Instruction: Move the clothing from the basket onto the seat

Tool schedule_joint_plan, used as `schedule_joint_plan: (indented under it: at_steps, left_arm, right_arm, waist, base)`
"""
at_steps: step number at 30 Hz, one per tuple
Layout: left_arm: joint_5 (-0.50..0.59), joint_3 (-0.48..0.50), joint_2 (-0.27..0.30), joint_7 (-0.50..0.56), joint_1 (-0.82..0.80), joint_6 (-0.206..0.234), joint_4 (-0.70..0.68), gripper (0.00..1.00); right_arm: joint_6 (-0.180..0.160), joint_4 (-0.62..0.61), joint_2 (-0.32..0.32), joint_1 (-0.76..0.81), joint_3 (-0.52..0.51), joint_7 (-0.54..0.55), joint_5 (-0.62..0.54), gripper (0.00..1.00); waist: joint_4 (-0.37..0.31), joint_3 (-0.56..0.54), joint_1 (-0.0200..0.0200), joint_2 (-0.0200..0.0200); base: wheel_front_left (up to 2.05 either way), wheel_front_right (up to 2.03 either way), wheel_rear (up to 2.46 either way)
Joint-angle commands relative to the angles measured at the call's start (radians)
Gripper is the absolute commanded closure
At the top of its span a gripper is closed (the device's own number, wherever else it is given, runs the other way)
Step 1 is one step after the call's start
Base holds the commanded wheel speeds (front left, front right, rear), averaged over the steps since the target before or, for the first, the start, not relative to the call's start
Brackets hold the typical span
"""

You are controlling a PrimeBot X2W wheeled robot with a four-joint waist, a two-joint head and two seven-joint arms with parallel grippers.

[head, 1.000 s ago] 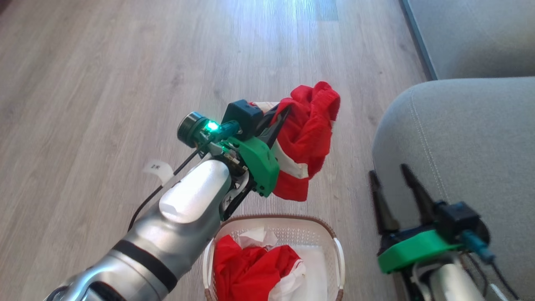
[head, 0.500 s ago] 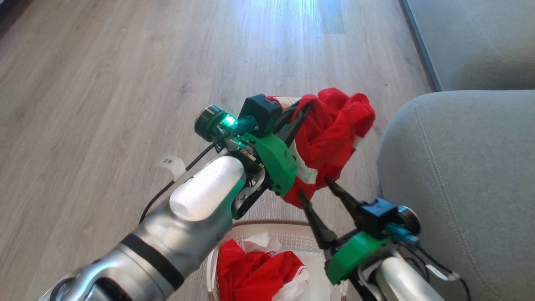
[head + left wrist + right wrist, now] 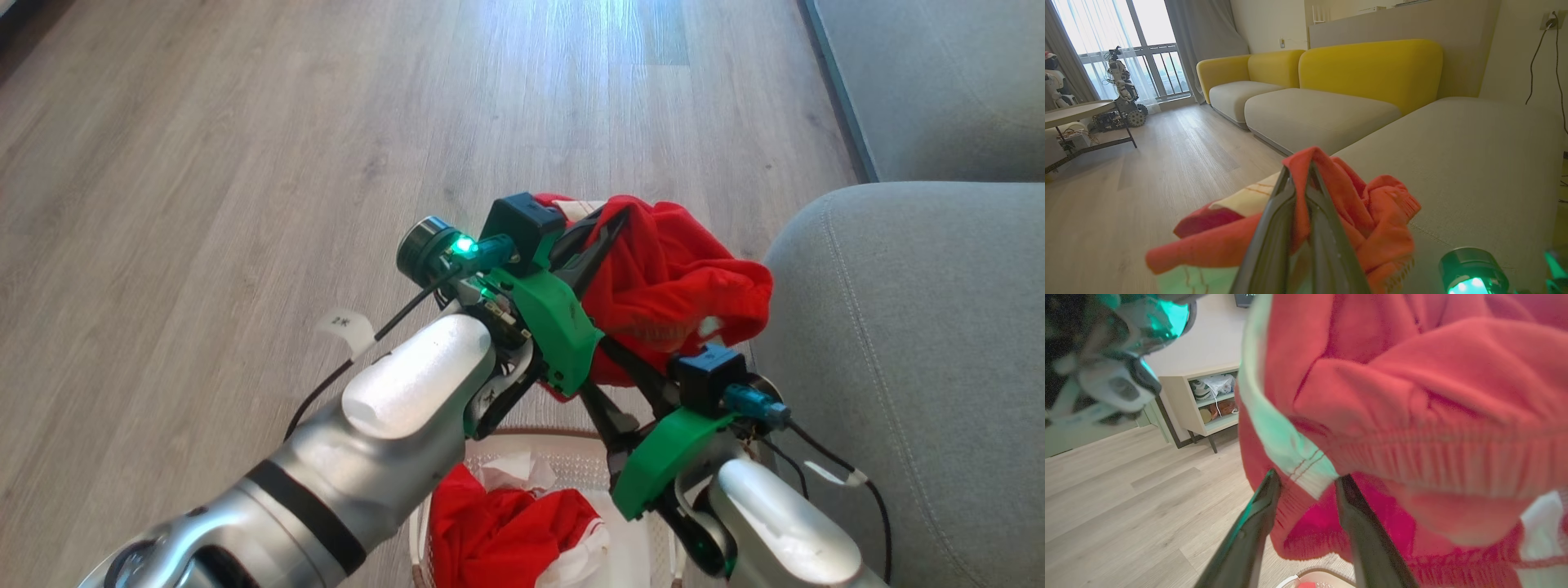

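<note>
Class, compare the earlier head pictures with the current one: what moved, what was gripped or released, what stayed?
The right end effector swung from beside the seat up and left to the red garment; its open fingers now straddle the hem. The left end effector, shut on that garment, carried it nearer the seat. The remaining clothing stayed in the basket.

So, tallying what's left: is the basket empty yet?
Not empty: red clothing lies bunched inside the basket, while another red garment hangs pinched in the left end effector.
</note>
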Motion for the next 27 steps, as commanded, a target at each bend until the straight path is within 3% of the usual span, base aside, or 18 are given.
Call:
schedule_joint_plan:
  at_steps: [1,2,3,6,8,15,17,18,19,27]
  left_arm:
    - [-0.014,0.027,0.01,-0.013,-0.061,0.01,-0.024,1.0]
    - [-0.018,0.025,0.01,-0.014,-0.061,0.011,-0.023,1.0]
    - [-0.018,0.025,0.01,-0.014,-0.061,0.011,-0.023,1.0]
    - [-0.029,0.021,0.01,-0.019,-0.057,0.014,-0.015,1.0]
    - [-0.036,0.02,0.01,-0.022,-0.053,0.017,-0.005,1.0]
    - [-0.059,0.031,0.011,-0.035,-0.033,0.019,0.053,1.0]
    - [-0.064,0.038,0.013,-0.043,-0.026,0.017,0.068,0.61]
    - [-0.066,0.041,0.015,-0.048,-0.023,0.016,0.074,0.26]
    - [-0.069,0.046,0.016,-0.052,-0.019,0.015,0.079,0.0]
    - [-0.058,0.058,0.021,-0.079,0.019,-0.011,0.083,0.0]
  right_arm:
    - [0.0,-0.035,0.01,-0.051,0.015,-0.007,0.023,0.42]
    - [0.0,-0.038,0.01,-0.053,0.018,-0.007,0.028,0.51]
    - [0.0,-0.038,0.01,-0.053,0.018,-0.007,0.028,0.51]
    - [0.0,-0.055,0.01,-0.061,0.029,-0.007,0.032,0.74]
    - [0.0,-0.068,0.01,-0.065,0.031,-0.007,0.026,1.0]
    - [0.0,-0.092,0.01,-0.046,0.007,-0.007,-0.003,1.0]
    - [0.0,-0.098,0.01,-0.038,-0.012,-0.007,-0.014,1.0]
    - [0.0,-0.102,0.01,-0.036,-0.025,-0.007,-0.021,1.0]
    - [0.0,-0.105,0.01,-0.034,-0.039,-0.007,-0.028,1.0]
    - [0.0,-0.122,0.01,-0.051,-0.189,-0.007,-0.117,1.0]
  waist:
    - [-0.001,0.002,0.0001,-0.0001]
    - [-0.002,0.003,0.0001,-0.0001]
    - [-0.002,0.003,0.0001,-0.0001]
    - [-0.006,0.004,0.0001,-0.0001]
    - [-0.011,0.005,0.0001,-0.0001]
    - [-0.031,0.009,0.0001,-0.0001]
    - [-0.038,0.011,0.0001,-0.0001]
    - [-0.041,0.013,0.0001,-0.0001]
    - [-0.046,0.014,0.0001,-0.0001]
    - [-0.091,0.025,0.0001,-0.0001]
  base:
    - [0.0,0.0,0.0]
    - [0.0,0.0,0.0]
    - [0.0,0.0,0.0]
    - [0.0,0.0,0.0]
    - [0.0,0.0,0.0]
    - [0.0,0.0,0.0]
    - [0.0,0.0,0.0]
    - [0.0,0.0,0.0]
    - [0.0,0.0,0.0]
    - [0.0,0.0,0.0]
